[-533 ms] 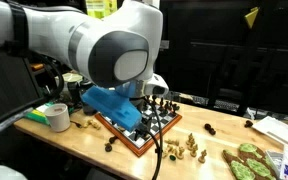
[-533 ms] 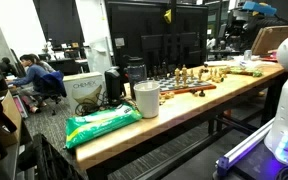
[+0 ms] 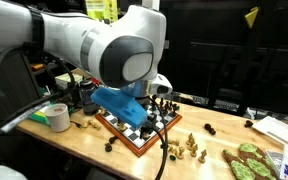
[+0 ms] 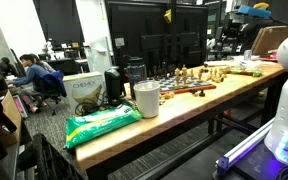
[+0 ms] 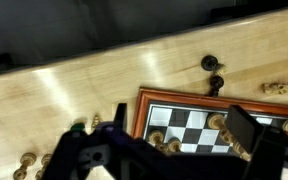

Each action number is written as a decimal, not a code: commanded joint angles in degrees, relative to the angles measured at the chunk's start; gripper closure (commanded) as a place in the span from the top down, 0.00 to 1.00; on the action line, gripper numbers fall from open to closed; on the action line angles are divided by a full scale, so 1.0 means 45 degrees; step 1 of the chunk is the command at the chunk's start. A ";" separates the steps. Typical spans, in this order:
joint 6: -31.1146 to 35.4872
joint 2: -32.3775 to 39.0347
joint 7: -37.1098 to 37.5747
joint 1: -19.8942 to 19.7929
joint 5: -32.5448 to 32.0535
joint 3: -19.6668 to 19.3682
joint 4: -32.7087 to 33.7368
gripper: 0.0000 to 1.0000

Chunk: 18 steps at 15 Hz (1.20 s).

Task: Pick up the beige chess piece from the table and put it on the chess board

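The chess board [image 3: 136, 131] with its reddish-brown frame lies on the light-wood table [image 3: 84, 142]. It also shows in the wrist view [image 5: 144, 101] and far off in an exterior view [image 4: 187, 89]. Several beige chess pieces [image 3: 190, 147] stand on the table beside the board, also seen at the lower left of the wrist view [image 5: 278, 87]. More beige pieces [image 5: 160, 139] stand on the board's squares. My gripper [image 5: 169, 150] hangs over the board with its dark fingers wide apart and nothing held. In an exterior view my blue gripper body [image 3: 119, 105] covers part of the board.
Two black pieces [image 5: 213, 72] lie on the table beyond the board's frame. A white tray [image 3: 56, 117] and a green-patterned item [image 3: 248, 161] lie toward the table ends. A white cup [image 4: 146, 98] and a green bag [image 4: 102, 123] sit at the near end.
My arm has shifted a little to the right above the board. The pieces and the board have not moved.
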 commanded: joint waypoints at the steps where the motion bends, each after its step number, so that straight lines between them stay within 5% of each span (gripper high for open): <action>1: 0.0604 0.1492 -0.0296 -0.0137 -0.0370 0.0034 0.0874 1.00; 9: 0.1494 0.3660 -0.1572 -0.0075 -0.0614 -0.0489 0.2794 1.00; 18: 0.1288 0.4114 -0.1523 -0.0060 -0.0344 -0.0516 0.2964 1.00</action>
